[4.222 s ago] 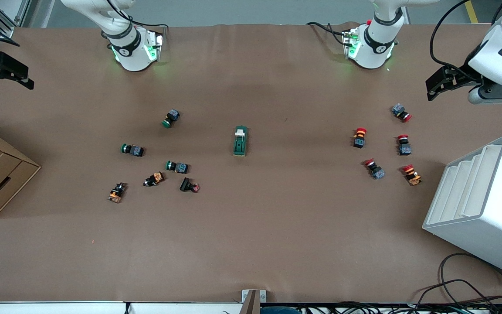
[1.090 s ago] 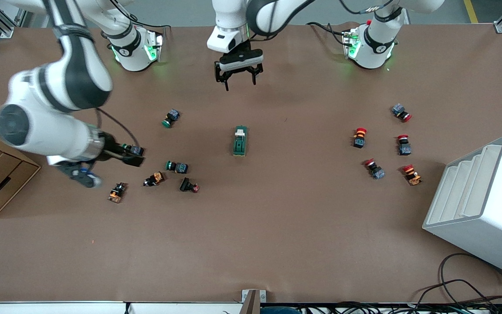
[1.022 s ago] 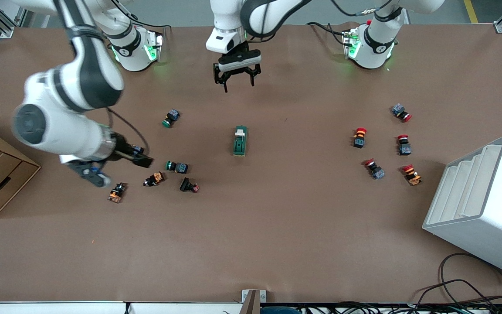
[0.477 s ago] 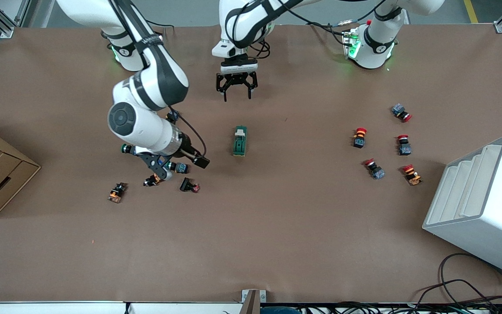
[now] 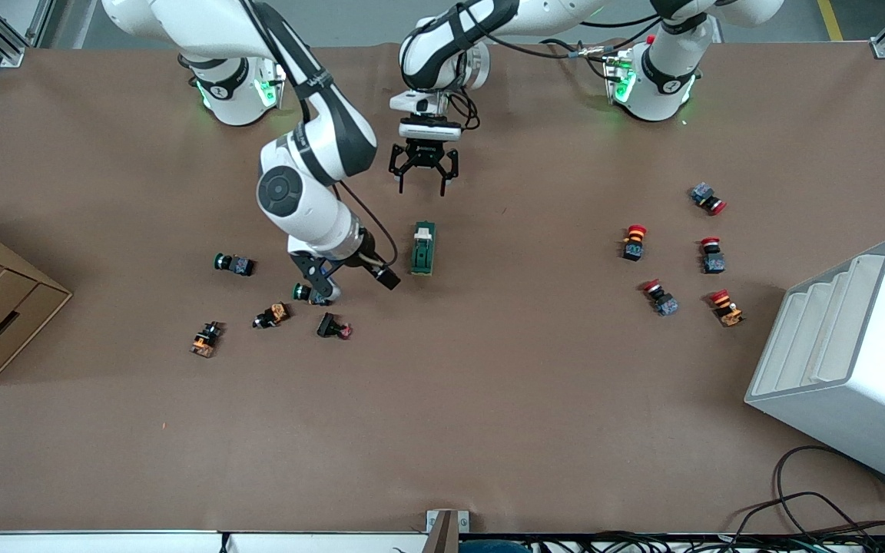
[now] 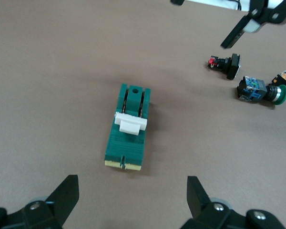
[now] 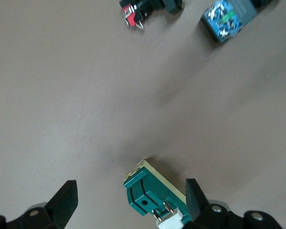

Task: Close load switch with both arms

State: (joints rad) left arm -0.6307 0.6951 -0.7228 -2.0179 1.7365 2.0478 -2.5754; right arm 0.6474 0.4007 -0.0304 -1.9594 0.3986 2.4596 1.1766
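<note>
both open claws near load switch [image 5: 423, 248]

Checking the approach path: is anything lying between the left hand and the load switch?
No. In the left wrist view only bare brown table separates the open left hand from the load switch; the front view agrees.

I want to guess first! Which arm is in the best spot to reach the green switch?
Probably the right: its open pincer sits beside the load switch. The left pincer, also open, hovers just behind the switch.
</note>
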